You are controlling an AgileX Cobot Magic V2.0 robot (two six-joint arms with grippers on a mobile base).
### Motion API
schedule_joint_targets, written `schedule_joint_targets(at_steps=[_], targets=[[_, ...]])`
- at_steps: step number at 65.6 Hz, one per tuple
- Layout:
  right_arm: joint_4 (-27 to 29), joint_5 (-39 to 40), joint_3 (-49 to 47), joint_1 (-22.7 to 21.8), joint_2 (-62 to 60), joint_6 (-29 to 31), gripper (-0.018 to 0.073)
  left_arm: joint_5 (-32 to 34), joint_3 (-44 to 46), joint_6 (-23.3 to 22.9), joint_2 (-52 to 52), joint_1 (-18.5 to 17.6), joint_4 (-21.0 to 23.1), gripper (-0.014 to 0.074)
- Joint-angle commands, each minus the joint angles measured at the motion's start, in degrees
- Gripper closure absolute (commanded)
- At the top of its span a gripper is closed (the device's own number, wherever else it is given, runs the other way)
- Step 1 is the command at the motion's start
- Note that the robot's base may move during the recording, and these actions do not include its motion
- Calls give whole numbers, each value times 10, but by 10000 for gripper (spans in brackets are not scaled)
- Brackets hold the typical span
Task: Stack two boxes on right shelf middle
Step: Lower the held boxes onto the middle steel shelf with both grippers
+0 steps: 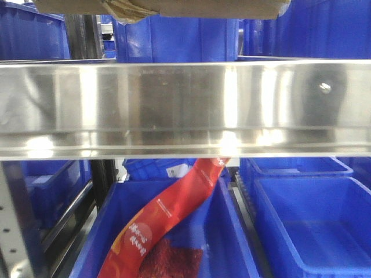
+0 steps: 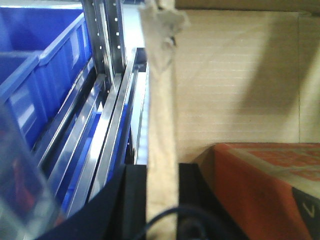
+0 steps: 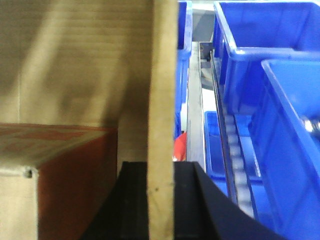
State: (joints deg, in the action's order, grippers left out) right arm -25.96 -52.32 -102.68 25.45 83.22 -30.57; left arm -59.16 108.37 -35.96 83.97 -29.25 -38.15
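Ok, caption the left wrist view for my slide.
Left hand clamps the cardboard box wall, orange carton inside, steel rack beside.

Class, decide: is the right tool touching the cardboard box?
Touching. The right wrist view shows the right tool clamped on the cardboard box wall, fingers flush both sides, no gap.

Cardboard box (image 1: pixel 174 7) mostly beyond top edge

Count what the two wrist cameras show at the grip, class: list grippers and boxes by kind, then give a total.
Grippers: 2 (left gripper, right gripper, each clamped on a box wall)
Open tan cardboard box: 1
Smaller orange-red box inside it: 1
Total: 4
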Motion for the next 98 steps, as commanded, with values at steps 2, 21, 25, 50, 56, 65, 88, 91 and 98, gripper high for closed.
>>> schedule_joint_targets(at_steps=[2,21,25,50,56,65,88,91,98], targets=[[-19,18,-7,-1,-10,1,711,17,8,0,-8,0,-23,708],[-19,18,-7,-1,-10,1,711,17,8,0,-8,0,-23,708],[-19,18,-7,-1,-10,1,711,17,8,0,-8,0,-23,708],[-19,18,-7,-1,-10,1,711,18,8,0,-8,0,-23,708],[-19,18,-7,-1,-10,1,711,18,8,0,-8,0,-23,708],[9,8,-7,-1,-8,1,711,15,8,0,-8,0,-15,708],[96,-32,-7,-7,36,-45,711,-17,9,138,33,98,215,708],[95,-35,-7,-7,48,-45,711,-24,9,146,44,102,218,708],[95,-38,-7,-7,66,-45,711,-26,9,148,57,102,220,708]])
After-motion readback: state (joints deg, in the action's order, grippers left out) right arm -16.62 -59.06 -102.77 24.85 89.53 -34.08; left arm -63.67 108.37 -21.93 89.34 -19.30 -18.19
